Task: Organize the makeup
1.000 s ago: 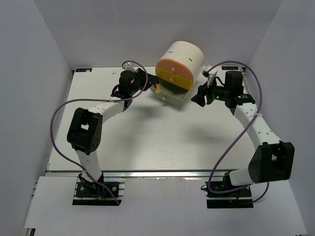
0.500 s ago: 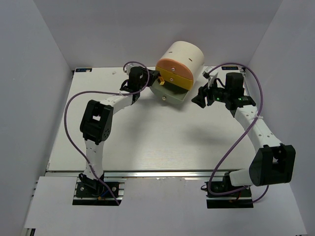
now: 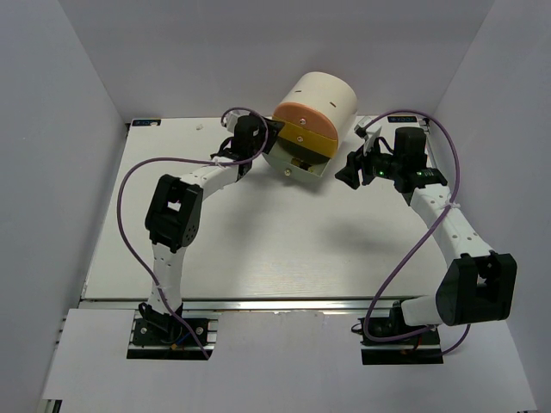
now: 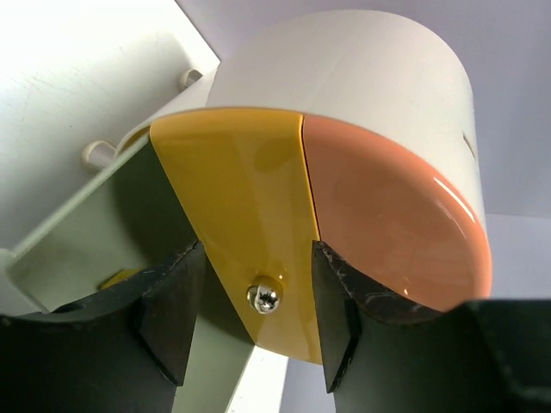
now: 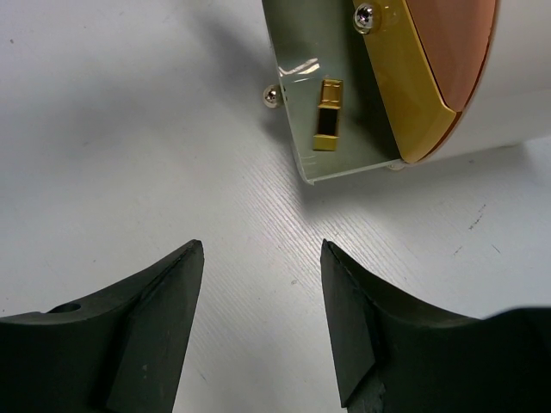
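One black-and-gold lipstick tube (image 5: pixel 328 116) lies in the open pale green drawer (image 5: pixel 301 103) at the foot of the cream cylinder; a gold bit of it shows in the left wrist view (image 4: pixel 116 278). No other makeup is in view. My left gripper (image 3: pixel 274 138) (image 4: pixel 256 323) is open, its fingers just short of the silver knob (image 4: pixel 264 297) on the yellow drawer front (image 4: pixel 241 198), not touching it. My right gripper (image 3: pixel 349 169) (image 5: pixel 258 318) is open and empty above the bare table, just right of the green drawer.
The big cream cylinder (image 3: pixel 323 90) lies on its side at the back middle, with its orange-pink front (image 4: pixel 392 215) above the yellow one. The green drawer (image 3: pixel 297 165) juts out onto the table and has its own knob (image 5: pixel 271 96). White walls close in the table.
My left gripper has moved a short way, down and closer to the cylinder's yellow drawer front. The right arm has not moved.
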`<control>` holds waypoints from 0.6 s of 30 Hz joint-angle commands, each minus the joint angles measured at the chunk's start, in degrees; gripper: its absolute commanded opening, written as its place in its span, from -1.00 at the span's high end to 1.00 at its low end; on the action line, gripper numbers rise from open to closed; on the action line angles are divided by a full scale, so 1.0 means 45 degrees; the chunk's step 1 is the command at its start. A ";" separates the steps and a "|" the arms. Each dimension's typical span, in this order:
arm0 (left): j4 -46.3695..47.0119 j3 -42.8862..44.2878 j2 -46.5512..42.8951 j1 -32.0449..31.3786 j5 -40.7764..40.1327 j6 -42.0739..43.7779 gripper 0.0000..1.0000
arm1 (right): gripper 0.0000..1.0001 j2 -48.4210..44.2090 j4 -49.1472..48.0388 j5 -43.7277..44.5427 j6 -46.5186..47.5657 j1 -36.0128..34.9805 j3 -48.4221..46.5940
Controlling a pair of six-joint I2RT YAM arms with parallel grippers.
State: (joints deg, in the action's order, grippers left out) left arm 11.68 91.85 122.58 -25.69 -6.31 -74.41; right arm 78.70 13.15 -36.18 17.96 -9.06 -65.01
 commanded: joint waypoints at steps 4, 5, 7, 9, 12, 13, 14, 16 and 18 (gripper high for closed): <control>-0.1671 0.1577 -0.0736 0.0084 -0.0201 0.2507 0.32 | -0.25 -0.0242 -0.0382 -0.0104 0.0013 0.0060 0.0033; -0.2142 0.1754 -0.0814 0.0259 -0.0123 0.3750 0.67 | -0.25 -0.0261 -0.0344 -0.0065 0.0014 0.0041 0.0033; -0.3777 0.1738 -0.1165 0.0552 0.0013 0.5005 0.90 | -0.25 -0.0320 -0.0363 -0.0045 0.0072 0.0060 0.0092; -0.4370 0.1076 -0.1845 0.1213 0.0558 0.5771 1.00 | -0.25 -0.0340 -0.0382 -0.0065 0.0072 0.0060 0.0170; -0.5208 -0.0759 -0.2687 0.2152 0.0778 0.7040 0.98 | -0.25 -0.0359 -0.0460 -0.0142 -0.0025 0.0041 0.0268; -0.5542 -0.1344 -0.3135 0.2309 0.0486 0.7759 0.83 | -0.25 -0.0340 -0.0519 -0.0201 -0.0083 0.0041 0.0287; -0.5893 -0.1562 -0.3294 0.2466 -0.0483 0.8076 0.61 | -0.26 -0.0301 -0.0539 -0.0317 -0.0123 0.0060 0.0307; -0.6637 -0.1817 -0.3510 0.2779 -0.1290 0.8952 0.03 | -0.27 -0.0204 -0.0520 -0.0435 -0.0162 0.0060 0.0268; -0.7027 -0.1839 -0.3414 0.2955 -0.1801 0.9444 -0.17 | -0.30 -0.0086 -0.0383 -0.0533 -0.0104 0.0060 0.0151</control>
State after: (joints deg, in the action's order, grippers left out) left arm -13.61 84.23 110.72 -12.29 -9.28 -39.97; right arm 78.65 13.04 -36.67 17.96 -9.02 -63.75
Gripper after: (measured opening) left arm 0.551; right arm 0.642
